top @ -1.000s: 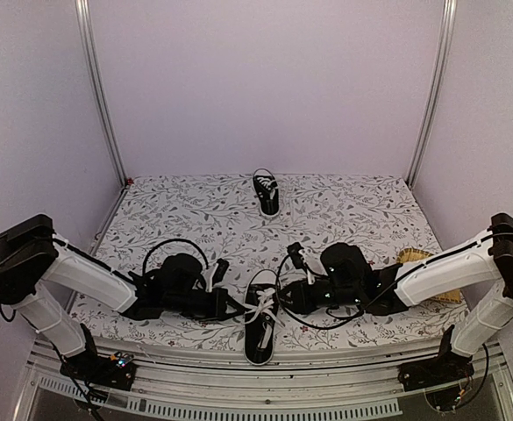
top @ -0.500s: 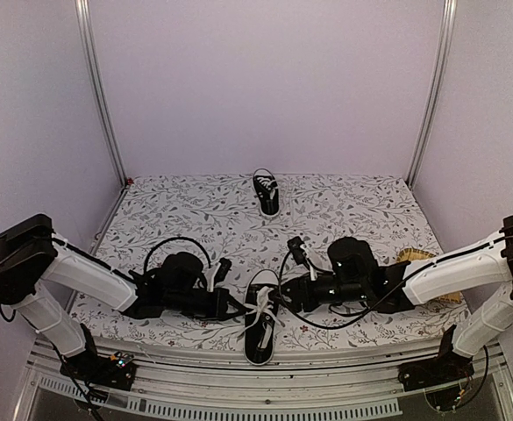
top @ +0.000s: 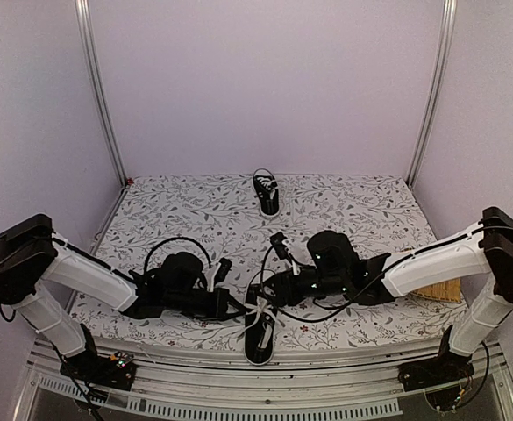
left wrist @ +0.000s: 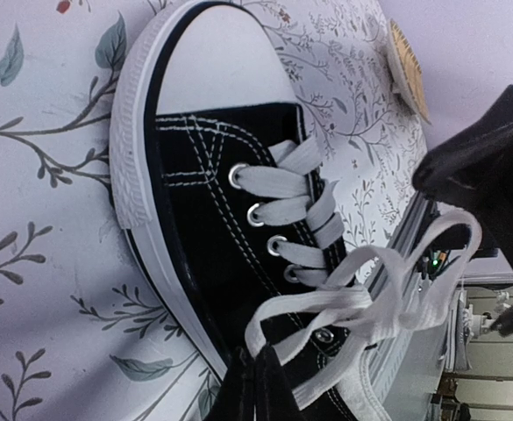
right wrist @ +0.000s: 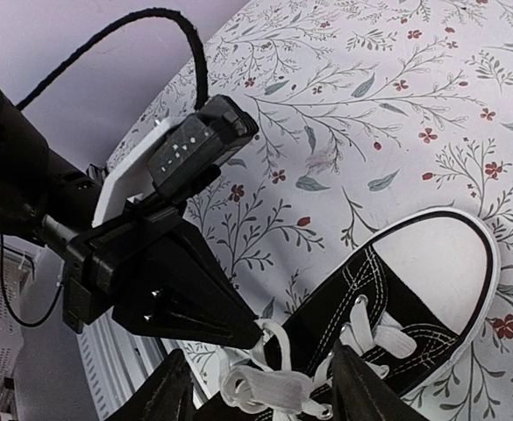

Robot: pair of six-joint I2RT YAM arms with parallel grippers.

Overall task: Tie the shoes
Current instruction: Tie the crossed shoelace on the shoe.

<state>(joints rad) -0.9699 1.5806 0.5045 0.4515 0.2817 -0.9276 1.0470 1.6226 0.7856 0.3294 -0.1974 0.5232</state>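
While both arms are reaching inward in the top view, the near shoe (top: 260, 338) is sitting at the middle of the table's (top: 177, 210) near edge. The far shoe (top: 267, 193) is sitting well apart at the middle of the far edge. The left gripper (top: 236, 308) is coming in from the left and the right gripper (top: 265, 294) from the right, both meeting over the near shoe. A tan flat piece (top: 436, 291) is lying near the right edge.

Left wrist view: the left fingers (left wrist: 252, 390) are pressing together, pinching a white lace (left wrist: 361, 298) loop that is arching up off the near shoe.

Right wrist view: the right fingers (right wrist: 173, 390) are standing apart on either side of the laces, gripping nothing. The left gripper's tip is touching the lace loop.
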